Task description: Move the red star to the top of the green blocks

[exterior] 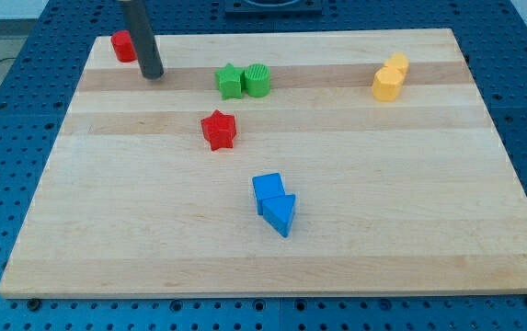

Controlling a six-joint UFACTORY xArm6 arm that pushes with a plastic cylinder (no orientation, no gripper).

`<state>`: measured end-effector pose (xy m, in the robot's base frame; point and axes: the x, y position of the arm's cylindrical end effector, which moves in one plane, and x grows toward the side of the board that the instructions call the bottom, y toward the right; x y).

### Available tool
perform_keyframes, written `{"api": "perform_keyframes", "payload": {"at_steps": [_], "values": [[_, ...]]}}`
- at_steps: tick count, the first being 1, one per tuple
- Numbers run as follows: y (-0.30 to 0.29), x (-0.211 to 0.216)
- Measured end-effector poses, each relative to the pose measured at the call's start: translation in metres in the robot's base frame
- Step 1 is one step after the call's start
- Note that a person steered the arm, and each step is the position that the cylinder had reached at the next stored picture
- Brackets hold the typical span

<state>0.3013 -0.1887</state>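
The red star [218, 130] lies on the wooden board [410, 221] left of centre. The two green blocks stand touching above it and slightly to the right: a green star [230, 81] and a green cylinder [257, 80]. My tip [152, 74] rests on the board near the top left, well left of the green star and up-left of the red star, touching neither. A red cylinder [123, 46] stands just up-left of the rod, near the board's top left corner.
Two yellow blocks [390, 77] stand together at the top right. A blue cube [268, 189] and a blue triangular block [280, 215] touch each other below the centre. The board lies on a blue perforated table [5, 119].
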Motion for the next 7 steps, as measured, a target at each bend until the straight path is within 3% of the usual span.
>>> {"api": "perform_keyframes", "payload": {"at_steps": [2, 3, 7], "values": [[-0.008, 0.085], [0.007, 0.108], [0.154, 0.112]]}}
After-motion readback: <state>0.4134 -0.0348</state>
